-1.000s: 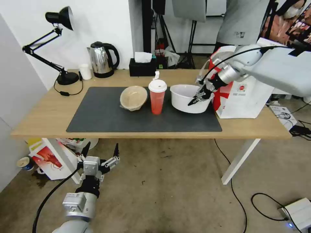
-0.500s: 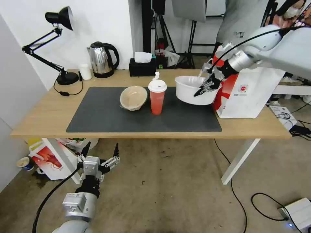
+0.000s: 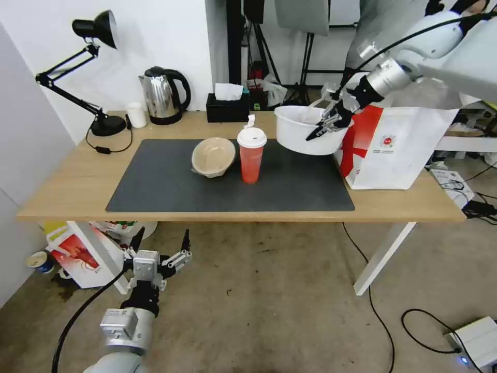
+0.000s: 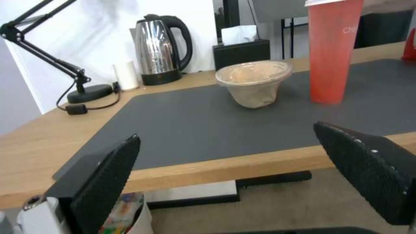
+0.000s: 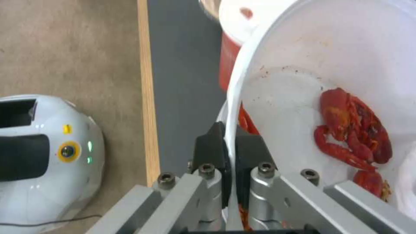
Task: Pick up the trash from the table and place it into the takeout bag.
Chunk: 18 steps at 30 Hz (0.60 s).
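My right gripper (image 3: 325,126) is shut on the rim of the large white plastic bowl (image 3: 303,130), holding it in the air above the right end of the dark mat, just left of the takeout bag (image 3: 393,146). The right wrist view shows the fingers (image 5: 229,152) pinching the bowl's rim (image 5: 236,97), with red crayfish scraps (image 5: 353,130) inside. The red drink cup (image 3: 251,154) and the beige paper bowl (image 3: 213,156) stand on the mat of the table (image 3: 67,181). My left gripper (image 3: 160,244) is held open in front of the table's front edge.
A desk lamp (image 3: 98,77), a small white cup (image 3: 136,114), a kettle (image 3: 164,95) and a black tissue box (image 3: 228,106) line the table's back edge. A white box with red print (image 3: 77,254) sits on the floor under the left end. Cables (image 3: 414,321) run across the floor at right.
The right gripper has lifted the white plastic bowl off the mat, up and slightly back toward the takeout bag's opening. The left arm has not moved.
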Tool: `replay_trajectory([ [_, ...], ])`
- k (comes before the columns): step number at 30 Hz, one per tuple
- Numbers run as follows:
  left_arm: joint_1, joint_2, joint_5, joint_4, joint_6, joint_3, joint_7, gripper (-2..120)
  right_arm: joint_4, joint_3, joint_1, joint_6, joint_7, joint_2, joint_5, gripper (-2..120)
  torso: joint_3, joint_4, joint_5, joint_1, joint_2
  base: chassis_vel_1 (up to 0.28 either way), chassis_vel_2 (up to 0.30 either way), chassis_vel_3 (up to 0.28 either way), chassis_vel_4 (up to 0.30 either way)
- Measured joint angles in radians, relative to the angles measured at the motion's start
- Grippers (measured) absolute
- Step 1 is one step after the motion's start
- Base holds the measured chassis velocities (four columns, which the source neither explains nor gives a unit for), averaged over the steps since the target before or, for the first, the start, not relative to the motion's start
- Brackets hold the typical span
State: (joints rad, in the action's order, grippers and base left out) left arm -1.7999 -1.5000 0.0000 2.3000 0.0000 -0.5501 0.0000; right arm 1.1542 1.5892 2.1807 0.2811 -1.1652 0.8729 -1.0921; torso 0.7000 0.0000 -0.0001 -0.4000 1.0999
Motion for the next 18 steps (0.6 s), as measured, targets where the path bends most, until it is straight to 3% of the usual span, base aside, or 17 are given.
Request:
replay_trajectory([
  [18,0.000,0.000,0.000,0.000,0.000,0.000,0.000,100,-0.002,0.046,-0.055,-0.011,-0.005,0.056,-0.023,0,0.000,0.0000,-0.0001,0.000,0.000,0.000,0.000,0.000,0.000],
])
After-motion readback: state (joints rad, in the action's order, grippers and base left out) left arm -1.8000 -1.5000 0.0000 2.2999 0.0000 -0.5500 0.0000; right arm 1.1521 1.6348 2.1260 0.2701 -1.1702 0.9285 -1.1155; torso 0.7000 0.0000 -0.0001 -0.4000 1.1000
